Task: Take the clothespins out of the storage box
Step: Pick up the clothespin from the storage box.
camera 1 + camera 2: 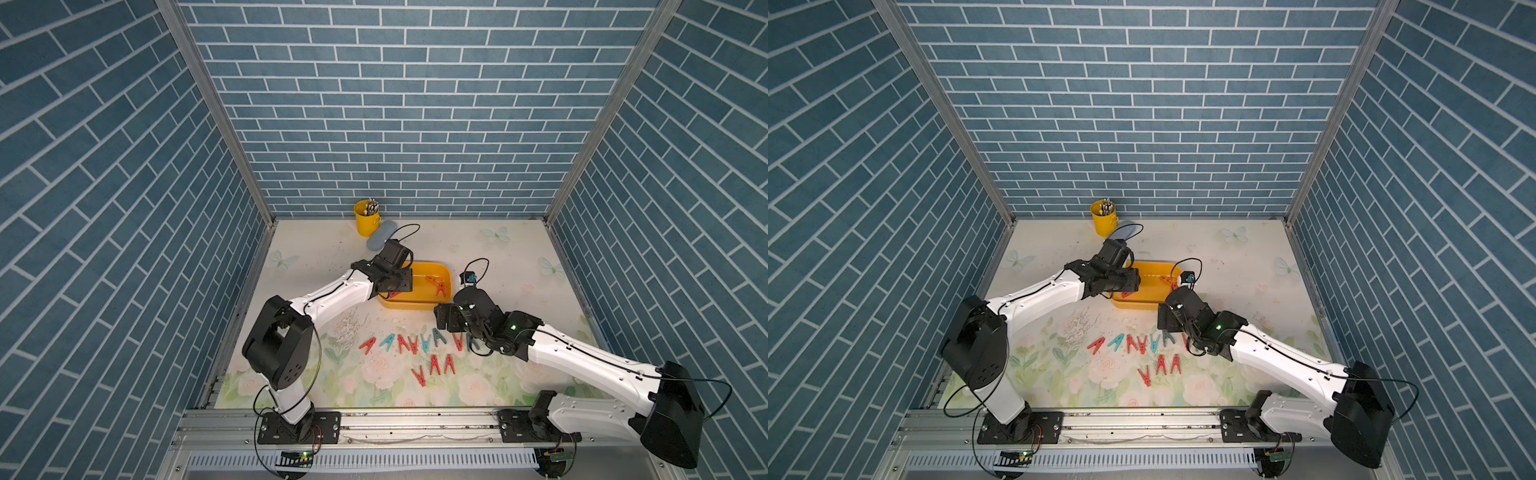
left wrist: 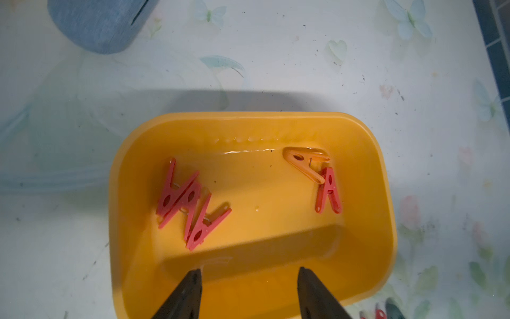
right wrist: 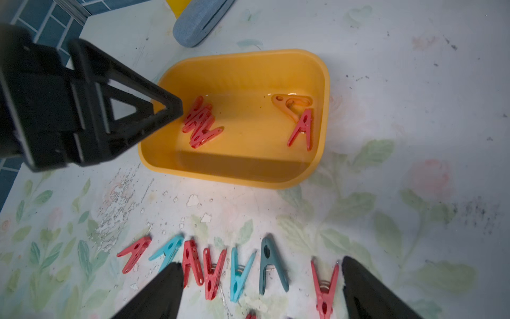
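Note:
The yellow-orange storage box (image 1: 419, 306) (image 1: 1133, 305) sits mid-table. In the left wrist view its floor (image 2: 262, 198) holds three overlapping red clothespins (image 2: 190, 204), an orange one (image 2: 305, 164) and another red one (image 2: 328, 190). My left gripper (image 2: 249, 270) (image 1: 399, 282) hangs over the box's left end, open with nothing between its fingers. Several red and teal clothespins (image 1: 415, 343) (image 3: 215, 265) lie in rows on the mat in front of the box. My right gripper (image 3: 262, 262) (image 1: 446, 318) stands wide open just above that row, holding nothing.
A yellow pen cup (image 1: 366, 218) and a grey-blue oval case (image 1: 381, 235) (image 3: 201, 22) stand behind the box near the back wall. A flaked patch of mat (image 1: 347, 328) lies left of the row. Blue brick walls close in three sides.

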{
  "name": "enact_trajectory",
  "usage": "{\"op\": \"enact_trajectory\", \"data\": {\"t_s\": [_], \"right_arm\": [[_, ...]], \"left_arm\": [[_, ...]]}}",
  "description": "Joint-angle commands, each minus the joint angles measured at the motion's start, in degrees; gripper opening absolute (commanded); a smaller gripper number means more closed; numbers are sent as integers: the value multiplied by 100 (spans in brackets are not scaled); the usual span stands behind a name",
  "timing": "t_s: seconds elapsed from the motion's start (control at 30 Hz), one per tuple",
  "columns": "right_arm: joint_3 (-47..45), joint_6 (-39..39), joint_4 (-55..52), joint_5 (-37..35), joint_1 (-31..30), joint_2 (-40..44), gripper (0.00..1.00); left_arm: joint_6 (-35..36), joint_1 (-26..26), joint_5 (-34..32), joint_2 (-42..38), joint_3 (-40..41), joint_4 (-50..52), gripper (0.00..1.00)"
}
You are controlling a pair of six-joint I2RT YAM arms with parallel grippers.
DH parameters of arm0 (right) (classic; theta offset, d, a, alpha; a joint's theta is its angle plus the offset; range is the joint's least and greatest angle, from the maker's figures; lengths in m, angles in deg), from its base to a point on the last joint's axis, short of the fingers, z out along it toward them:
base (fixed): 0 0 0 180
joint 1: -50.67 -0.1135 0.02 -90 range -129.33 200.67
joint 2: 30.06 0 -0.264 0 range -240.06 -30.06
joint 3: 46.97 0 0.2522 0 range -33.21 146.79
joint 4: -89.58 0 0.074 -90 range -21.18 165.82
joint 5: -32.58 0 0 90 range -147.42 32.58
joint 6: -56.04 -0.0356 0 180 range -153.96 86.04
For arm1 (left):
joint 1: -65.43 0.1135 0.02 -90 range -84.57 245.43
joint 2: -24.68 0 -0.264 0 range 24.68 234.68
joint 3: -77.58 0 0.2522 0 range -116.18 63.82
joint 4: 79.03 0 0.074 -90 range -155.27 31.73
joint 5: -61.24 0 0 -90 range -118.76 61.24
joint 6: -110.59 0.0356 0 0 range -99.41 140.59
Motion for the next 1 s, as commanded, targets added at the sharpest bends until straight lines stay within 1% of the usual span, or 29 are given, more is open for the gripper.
{"op": "enact_trajectory", "data": {"t_s": [0.0,0.03,0.07,0.27,0.3,0.6,0.87,0.97], "right_arm": [[295,593,201,289,208,-336,98],[359,658,218,342,277,-432,100],[407,712,238,382,325,-500,100],[580,946,357,689,703,-835,99],[592,972,381,755,766,-877,99],[679,1104,488,1100,1128,-1146,99],[692,1089,526,1173,1195,-1235,99],[678,1072,526,1177,1204,-1236,99]], "left_arm": [[294,38,-205,390,-331,306,51],[332,54,-200,544,-441,328,45],[356,78,-216,654,-527,366,42],[529,210,-336,1173,-890,501,36],[568,213,-328,1236,-929,518,34],[776,225,-390,1681,-1077,576,34],[892,232,-522,1972,-1207,593,33],[912,228,-522,2078,-1240,602,32]]}}
